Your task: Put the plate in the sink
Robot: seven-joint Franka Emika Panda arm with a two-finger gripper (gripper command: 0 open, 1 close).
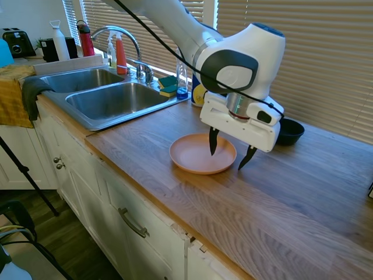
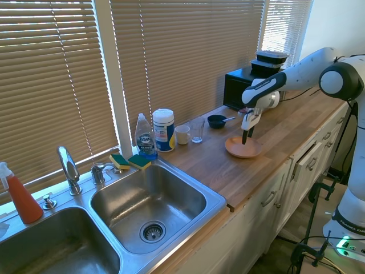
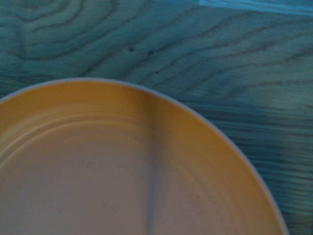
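Observation:
The peach-orange plate (image 1: pixel 195 155) (image 2: pixel 240 149) lies flat on the wooden counter, right of the sink (image 1: pixel 108 99) (image 2: pixel 142 202). My gripper (image 1: pixel 231 153) (image 2: pixel 247 136) hangs open just above the plate's right rim. One dark finger (image 1: pixel 213 142) points down over the plate's inside, the other is outside the rim over the wood. Neither finger visibly touches the plate. The wrist view shows the plate (image 3: pixel 122 166) from close by, filling the lower part, with wood grain beyond its rim.
A small dark bowl (image 1: pixel 289 131) (image 2: pixel 217 121) sits behind the plate. By the sink's back edge stand a dish soap bottle (image 2: pixel 145 137), a white canister (image 2: pixel 163 130), sponges (image 2: pixel 130 162), a mug (image 2: pixel 182 135) and a glass (image 2: pixel 197 130). A chrome faucet (image 1: pixel 125 44) arches over the basins.

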